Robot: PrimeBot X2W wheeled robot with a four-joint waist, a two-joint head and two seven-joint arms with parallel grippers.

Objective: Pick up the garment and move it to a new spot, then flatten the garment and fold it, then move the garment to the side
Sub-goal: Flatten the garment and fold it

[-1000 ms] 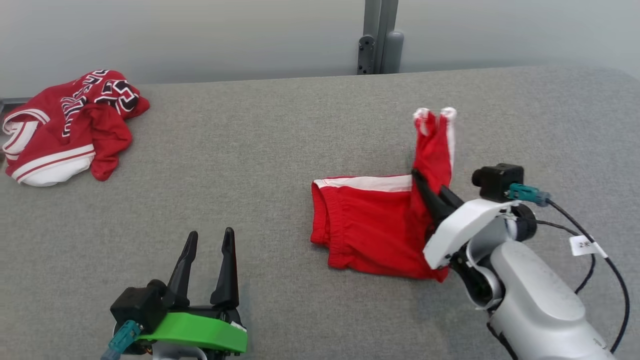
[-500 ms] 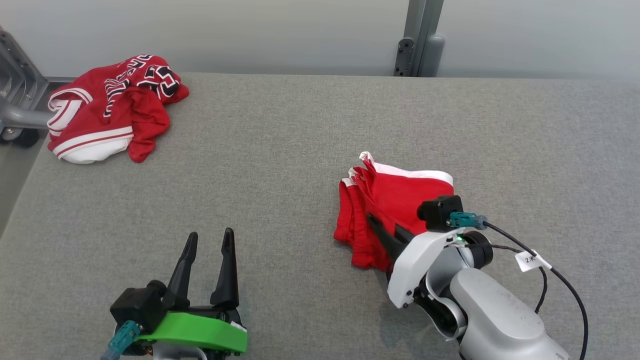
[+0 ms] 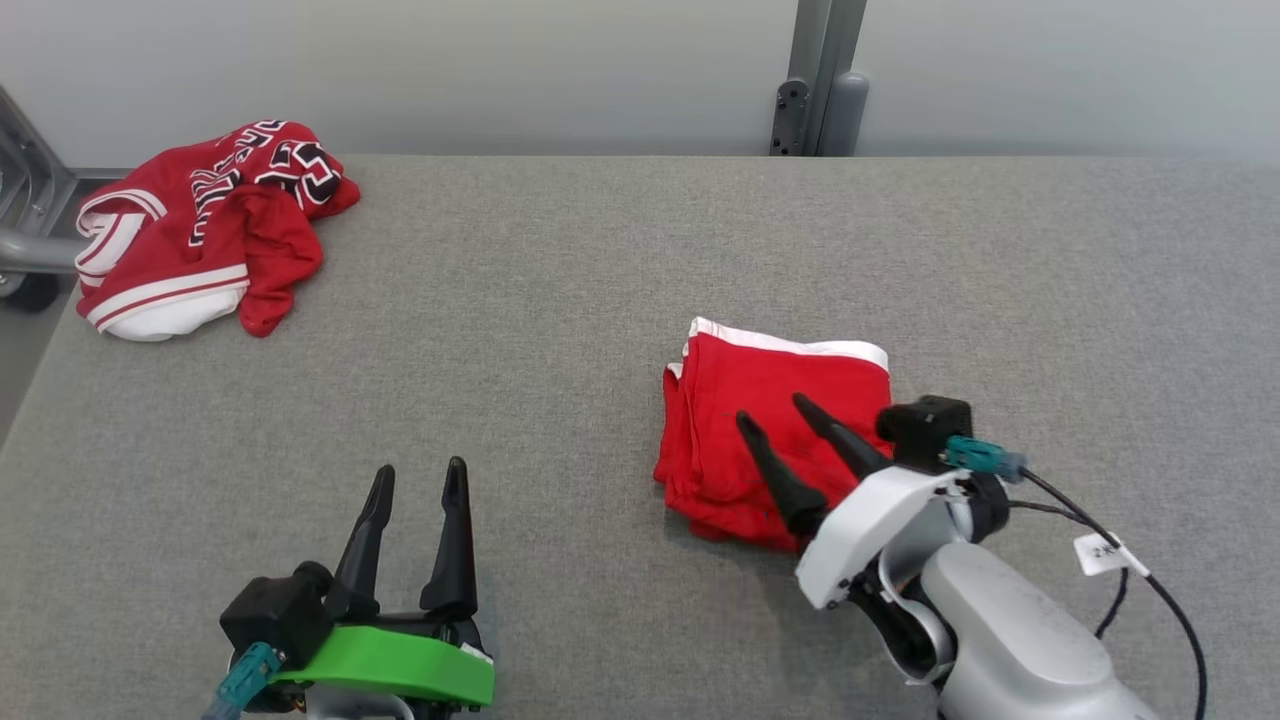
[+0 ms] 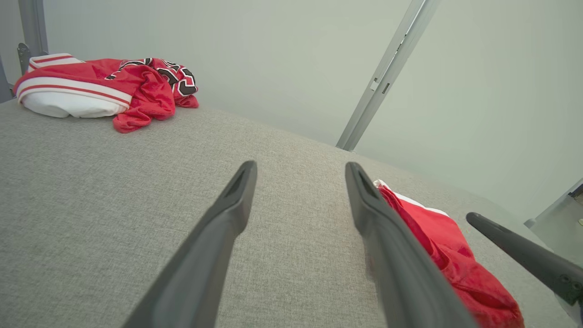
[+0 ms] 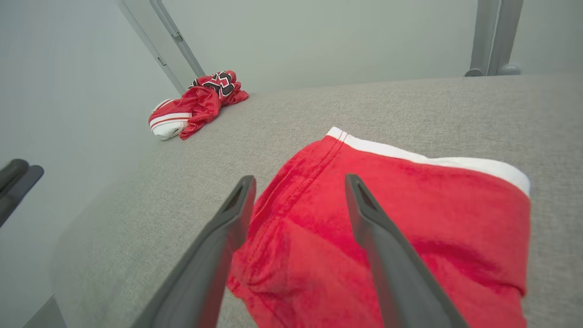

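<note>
With your right gripper spread wide and empty above the folded red shorts at centre-right, pinch every layer before sliding them aside.

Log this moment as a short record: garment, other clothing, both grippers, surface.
garment: red shorts, folded, lying right of centre
other clothing: crumpled red jersey at the far left corner
right gripper: open, fingers over the shorts, gripping nothing
left gripper: open, empty, over bare surface
surface: grey fabric table
</note>
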